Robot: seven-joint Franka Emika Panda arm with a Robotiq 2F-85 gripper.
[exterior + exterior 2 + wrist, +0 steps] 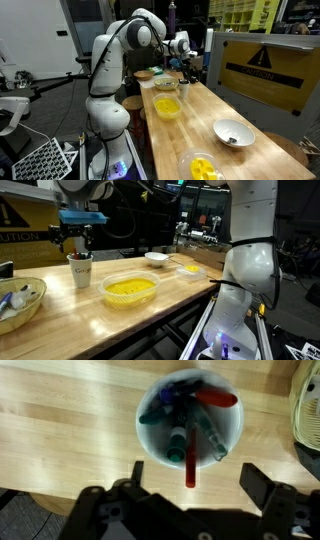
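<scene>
1. Wrist view: the gripper hangs empty, fingers spread wide, above the white cup of markers on the wooden table.
2. Risk: an off-centre descent could clip the rim and tip the cup.

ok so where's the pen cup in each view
wrist view: cup top centre, beyond the open fingers
exterior view: cup left of centre, under the fingers
exterior view: far end, under the fingers, small but visible
landmark: yellow bowl, next to it in both exterior views
</scene>
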